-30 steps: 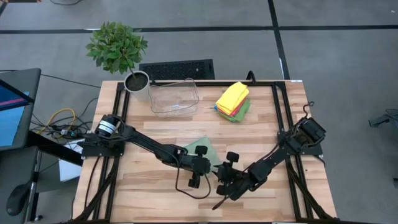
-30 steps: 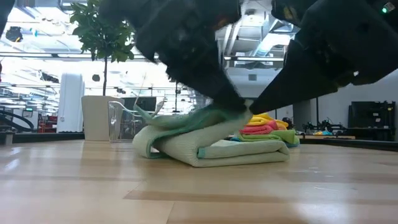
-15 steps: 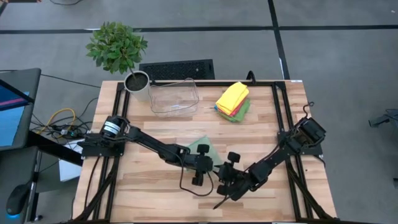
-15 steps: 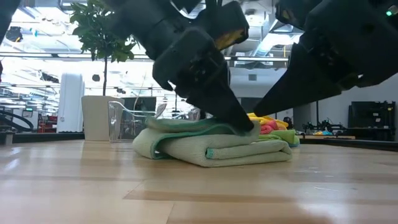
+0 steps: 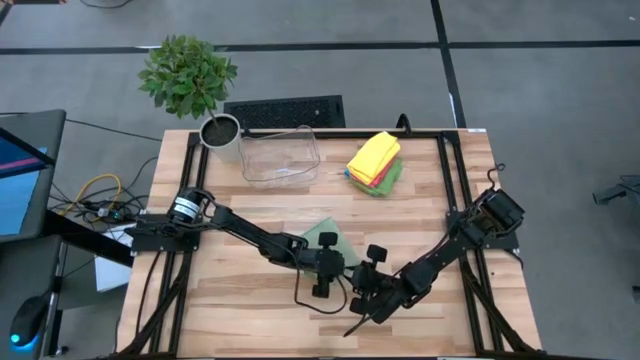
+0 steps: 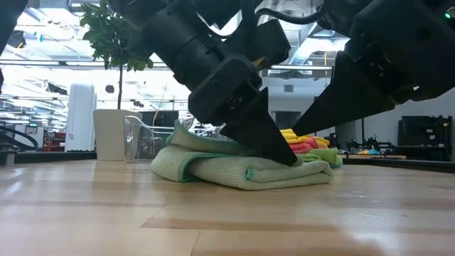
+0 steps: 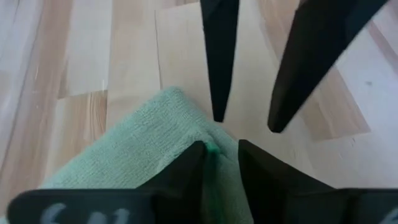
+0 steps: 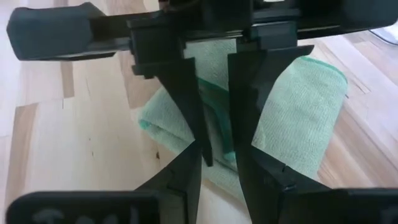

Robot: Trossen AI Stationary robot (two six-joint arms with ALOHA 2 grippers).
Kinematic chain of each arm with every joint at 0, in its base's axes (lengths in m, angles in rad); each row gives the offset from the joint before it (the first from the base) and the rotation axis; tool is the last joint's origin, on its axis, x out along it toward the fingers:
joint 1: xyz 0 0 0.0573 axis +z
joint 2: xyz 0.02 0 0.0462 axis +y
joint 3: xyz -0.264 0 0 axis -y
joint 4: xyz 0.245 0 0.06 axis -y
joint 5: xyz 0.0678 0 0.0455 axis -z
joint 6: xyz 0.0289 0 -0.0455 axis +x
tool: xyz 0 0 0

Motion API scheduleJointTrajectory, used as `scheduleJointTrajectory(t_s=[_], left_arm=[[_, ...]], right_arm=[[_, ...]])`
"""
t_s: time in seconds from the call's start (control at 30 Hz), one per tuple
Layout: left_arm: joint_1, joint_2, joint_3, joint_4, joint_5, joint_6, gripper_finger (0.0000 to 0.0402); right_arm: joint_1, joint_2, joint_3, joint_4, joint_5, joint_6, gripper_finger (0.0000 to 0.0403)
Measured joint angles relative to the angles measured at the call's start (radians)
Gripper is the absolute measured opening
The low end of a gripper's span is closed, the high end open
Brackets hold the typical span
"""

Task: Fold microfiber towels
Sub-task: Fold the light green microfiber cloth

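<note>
A pale sage green towel [image 6: 242,169] lies folded in several layers on the table's middle [image 5: 324,240]. My left gripper [image 7: 221,149] slants down onto its top from the table's left, fingers open. My right gripper [image 8: 219,163] comes from the table's right, also open. Its fingertips [image 7: 217,112] stand at the same corner of the towel, nearly tip to tip with the left ones. Whether they touch the cloth I cannot tell. The arms hide most of the towel in the high view. My left gripper rests its open fingertips [image 6: 286,155] on the folded towel's top layer, at the corner nearest the right arm. They slant down from the table's left. The dark green hem [image 8: 219,124] runs between the two fingers. The towel lies on the table.
A stack of folded towels, yellow on top [image 5: 374,160], sits at the far right. A clear plastic bin [image 5: 280,155] and a potted plant [image 5: 220,130] stand at the far edge. Bare wood lies along the near edge and to the left.
My left gripper has gone down and a little toward the right arm. It has carried the towel's raised top layer with it, and that layer is now pressed down at the gripper, but its left end still curls up. The lower layers have stayed in place.
</note>
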Motion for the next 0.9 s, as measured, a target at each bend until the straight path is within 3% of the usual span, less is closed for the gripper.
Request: scheduleJointTrajectory(t_s=[0.27, 0.57, 0.9], left_arm=[[0.003, 0.000, 0.002, 0.000, -0.018, -0.025, 0.0135], [-0.005, -0.001, 0.175, -0.266, 0.030, 0.033, 0.0165], [-0.004, -0.002, 0.226, -0.348, 0.054, 0.142, 0.0211]], right_arm=[[0.000, 0.000, 0.000, -0.033, -0.001, 0.019, 0.0125], [-0.001, 0.000, 0.000, -0.066, 0.001, 0.028, 0.0124], [-0.002, 0.000, 0.000, -0.098, 0.001, 0.022, 0.0152]])
